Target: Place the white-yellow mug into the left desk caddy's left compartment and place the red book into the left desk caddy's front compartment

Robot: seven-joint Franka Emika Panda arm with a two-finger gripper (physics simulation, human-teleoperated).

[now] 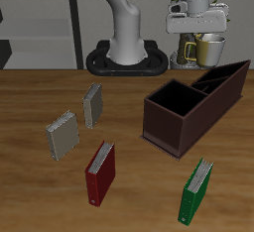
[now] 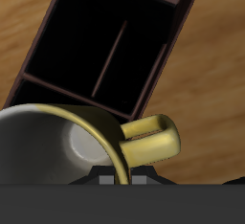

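Claw: the gripper (image 1: 201, 40) was closed on the white-yellow mug (image 1: 205, 48), gripping its rim so it hung upright.
Mug: held in the air above the left desk caddy's (image 1: 193, 102) far end, apparently lined up for lowering.
Red book (image 1: 99, 171): lay on the table, well apart from the caddy.
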